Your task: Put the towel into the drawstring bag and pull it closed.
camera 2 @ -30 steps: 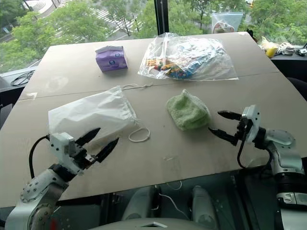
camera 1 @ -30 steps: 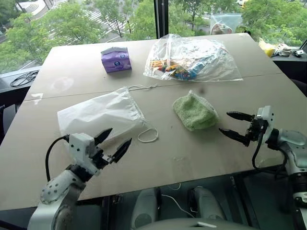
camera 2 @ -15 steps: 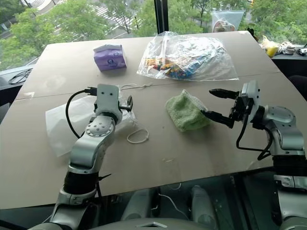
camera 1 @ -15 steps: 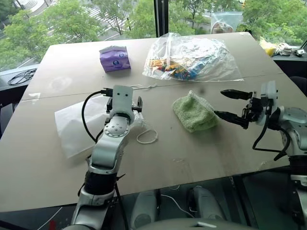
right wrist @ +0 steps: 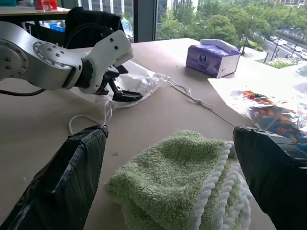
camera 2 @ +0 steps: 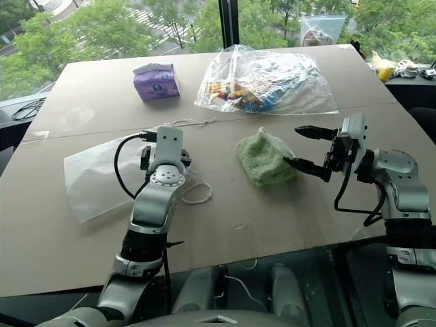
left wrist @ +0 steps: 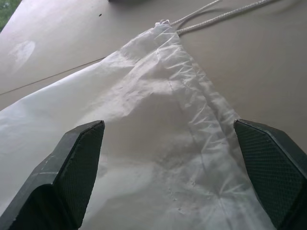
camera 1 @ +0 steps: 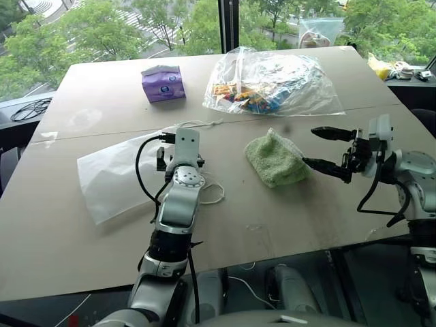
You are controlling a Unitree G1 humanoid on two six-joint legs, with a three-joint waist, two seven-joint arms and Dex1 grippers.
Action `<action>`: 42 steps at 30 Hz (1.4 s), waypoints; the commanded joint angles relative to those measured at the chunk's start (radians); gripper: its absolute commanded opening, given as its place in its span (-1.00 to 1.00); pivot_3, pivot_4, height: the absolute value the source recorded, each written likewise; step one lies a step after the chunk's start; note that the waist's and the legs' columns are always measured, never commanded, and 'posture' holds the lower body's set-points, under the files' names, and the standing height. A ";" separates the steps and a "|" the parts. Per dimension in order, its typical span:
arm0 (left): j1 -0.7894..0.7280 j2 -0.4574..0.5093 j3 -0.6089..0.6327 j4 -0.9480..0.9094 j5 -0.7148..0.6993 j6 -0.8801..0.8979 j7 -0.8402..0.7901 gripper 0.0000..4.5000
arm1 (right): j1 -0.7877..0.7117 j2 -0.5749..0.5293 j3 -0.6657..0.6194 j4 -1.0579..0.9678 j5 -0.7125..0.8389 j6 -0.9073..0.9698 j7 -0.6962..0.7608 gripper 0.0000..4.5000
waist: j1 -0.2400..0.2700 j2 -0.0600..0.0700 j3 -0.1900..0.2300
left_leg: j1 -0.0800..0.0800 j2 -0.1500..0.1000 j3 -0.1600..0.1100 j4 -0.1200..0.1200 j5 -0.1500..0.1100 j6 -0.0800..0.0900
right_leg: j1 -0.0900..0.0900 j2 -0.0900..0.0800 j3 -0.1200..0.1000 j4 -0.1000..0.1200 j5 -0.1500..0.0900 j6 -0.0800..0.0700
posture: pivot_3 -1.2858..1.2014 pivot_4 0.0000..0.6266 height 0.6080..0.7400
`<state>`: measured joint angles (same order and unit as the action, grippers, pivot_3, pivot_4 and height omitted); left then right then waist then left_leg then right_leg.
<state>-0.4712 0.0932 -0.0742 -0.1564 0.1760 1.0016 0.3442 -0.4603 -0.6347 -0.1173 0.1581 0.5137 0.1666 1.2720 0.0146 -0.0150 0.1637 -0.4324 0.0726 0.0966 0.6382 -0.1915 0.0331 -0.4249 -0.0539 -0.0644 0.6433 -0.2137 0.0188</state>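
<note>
Bag [camera 1: 116, 177] now lies under our left gripper [right wrist: 125, 96], which has swung forward over its gathered mouth, jaws spread. Our right gripper [camera 1: 328, 151] has risen slightly, jaws spread just beside the towel [camera 1: 274, 159]. Behind sit a tissue pack [camera 1: 164, 84] and clear bag [camera 1: 272, 84].

Head stereo pair is looking down over the surface [camera 1: 286, 218]; wrist cameras are sitting close, the left viewing the drawstring bag [left wrist: 144, 158], the right the towel.

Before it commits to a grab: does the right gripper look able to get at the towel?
Probably yes. The right gripper is open, higher than the towel, its fingers aimed at the towel's near edge, nothing between them.
</note>
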 commanded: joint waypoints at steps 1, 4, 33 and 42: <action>-0.001 -0.002 0.011 -0.003 0.026 -0.003 -0.011 0.97 | 0.000 -0.016 -0.014 -0.007 -0.003 -0.023 0.013 0.99 | 0.000 0.000 0.000 | 0.000 0.000 0.000 0.000 0.000 0.000 | 0.000 0.000 0.000 0.000 0.000 0.000 | 0.03 -0.52 1.00; 0.025 0.011 0.009 -0.051 0.049 0.013 -0.024 0.97 | 0.001 -0.015 -0.016 -0.011 -0.005 -0.023 0.008 0.99 | -0.001 0.000 0.000 | 0.000 0.000 0.000 0.000 0.000 0.000 | 0.000 0.000 0.000 0.000 0.000 0.000 | 0.03 -0.52 1.00; 0.696 0.131 0.192 -0.619 0.139 -0.124 -0.209 0.97 | 0.060 0.035 0.100 -0.195 0.063 0.092 0.066 0.99 | -0.001 0.000 0.000 | 0.000 0.002 0.000 -0.001 0.000 0.000 | -0.003 -0.002 0.004 0.001 -0.002 -0.005 | 0.03 -0.52 1.00; 0.755 0.091 0.264 -0.581 0.129 -0.242 -0.225 0.00 | 0.055 0.032 0.109 -0.226 0.061 0.107 0.063 1.00 | -0.001 -0.001 0.000 | 0.000 0.002 -0.001 0.000 -0.003 -0.004 | -0.003 -0.002 0.002 0.001 -0.003 -0.004 | 0.03 -0.52 1.00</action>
<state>0.2807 0.1841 0.1778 -0.7242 0.2939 0.7925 0.1170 -0.3973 -0.5938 0.0012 -0.0270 0.5580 0.2772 1.3276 0.0134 -0.0156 0.1637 -0.4325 0.0742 0.0952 0.6382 -0.1940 0.0293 -0.4283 -0.0561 -0.0620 0.6438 -0.2163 0.0144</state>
